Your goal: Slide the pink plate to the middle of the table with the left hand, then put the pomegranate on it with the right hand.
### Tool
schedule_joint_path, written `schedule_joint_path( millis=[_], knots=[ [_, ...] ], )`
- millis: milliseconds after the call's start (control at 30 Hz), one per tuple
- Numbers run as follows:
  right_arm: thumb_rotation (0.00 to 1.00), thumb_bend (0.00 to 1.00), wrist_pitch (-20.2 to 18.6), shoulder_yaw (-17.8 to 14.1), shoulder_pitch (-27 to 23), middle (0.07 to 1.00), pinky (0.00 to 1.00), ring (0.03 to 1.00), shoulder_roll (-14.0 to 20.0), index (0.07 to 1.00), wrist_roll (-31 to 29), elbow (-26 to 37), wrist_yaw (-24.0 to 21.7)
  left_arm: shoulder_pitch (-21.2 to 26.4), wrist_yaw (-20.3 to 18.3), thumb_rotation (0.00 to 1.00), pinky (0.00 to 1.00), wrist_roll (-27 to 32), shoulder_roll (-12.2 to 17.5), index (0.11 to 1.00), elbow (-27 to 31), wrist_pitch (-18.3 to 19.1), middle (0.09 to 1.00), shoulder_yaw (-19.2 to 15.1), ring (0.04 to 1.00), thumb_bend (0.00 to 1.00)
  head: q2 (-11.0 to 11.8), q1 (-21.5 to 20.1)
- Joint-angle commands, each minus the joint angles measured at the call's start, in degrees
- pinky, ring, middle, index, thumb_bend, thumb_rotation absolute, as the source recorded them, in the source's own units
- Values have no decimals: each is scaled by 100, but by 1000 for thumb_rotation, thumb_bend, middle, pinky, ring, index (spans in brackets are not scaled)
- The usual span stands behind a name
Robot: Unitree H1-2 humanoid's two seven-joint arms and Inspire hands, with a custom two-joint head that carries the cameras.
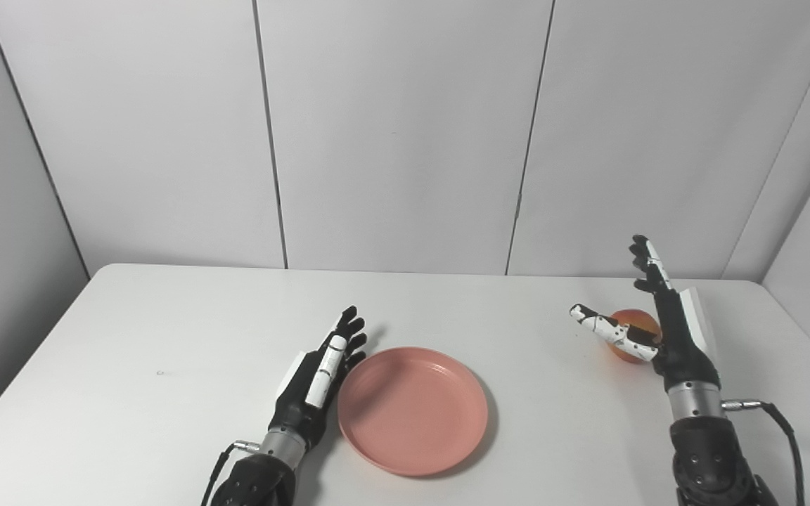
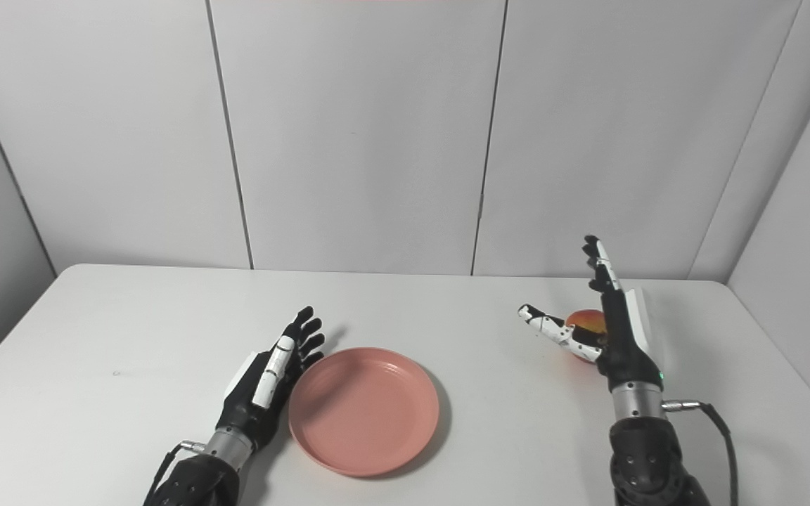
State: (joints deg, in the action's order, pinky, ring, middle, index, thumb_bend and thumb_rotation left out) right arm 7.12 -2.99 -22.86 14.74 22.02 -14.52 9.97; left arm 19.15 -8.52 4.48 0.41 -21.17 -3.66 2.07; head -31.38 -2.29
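Note:
The pink plate (image 1: 412,409) lies flat on the white table (image 1: 166,337), near its front middle. My left hand (image 1: 320,372) rests open against the plate's left rim, fingers stretched forward along the edge. The pomegranate (image 1: 631,330), orange-red, sits on the table at the right, partly hidden behind my right hand (image 1: 658,323). That hand is open above the table, its fingers (image 1: 647,263) pointing up and its thumb (image 1: 605,329) stretched left in front of the fruit. It holds nothing.
Grey wall panels (image 1: 405,133) close off the table at the back and on both sides. A cable (image 1: 778,418) loops out from my right wrist. A tiny speck (image 1: 159,372) marks the table's left part.

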Motion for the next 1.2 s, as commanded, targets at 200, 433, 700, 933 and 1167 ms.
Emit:
schedule_joint_path(
  millis=[200, 433, 700, 933, 1167],
  knots=[
    [491, 766, 5, -75, -427, 938, 815, 909, 306, 950, 136, -213, 305, 67, 385, 1000, 895, -264, -5, 951, -205, -234, 949, -97, 935, 491, 13, -20],
    [448, 748, 60, -88, -492, 935, 807, 902, 379, 948, 183, -533, 446, 61, 390, 1000, 899, -174, -21, 941, -210, -264, 943, -139, 933, 501, 3, -37],
    [428, 728, 50, -22, -597, 929, 808, 897, 492, 944, 360, -895, 673, 37, 263, 1000, 897, -24, -25, 951, -166, -290, 946, -162, 934, 509, 4, -51],
    [437, 747, 152, 2, -687, 927, 812, 896, 550, 940, 314, -1251, 767, 26, 91, 1000, 913, 135, -21, 955, -196, -337, 953, -167, 943, 520, -4, -70],
    [396, 757, 147, 112, -736, 925, 817, 898, 591, 926, 392, -1467, 866, 28, -56, 1000, 927, 208, -9, 964, -224, -343, 961, -172, 953, 530, -8, -81]
  ],
)
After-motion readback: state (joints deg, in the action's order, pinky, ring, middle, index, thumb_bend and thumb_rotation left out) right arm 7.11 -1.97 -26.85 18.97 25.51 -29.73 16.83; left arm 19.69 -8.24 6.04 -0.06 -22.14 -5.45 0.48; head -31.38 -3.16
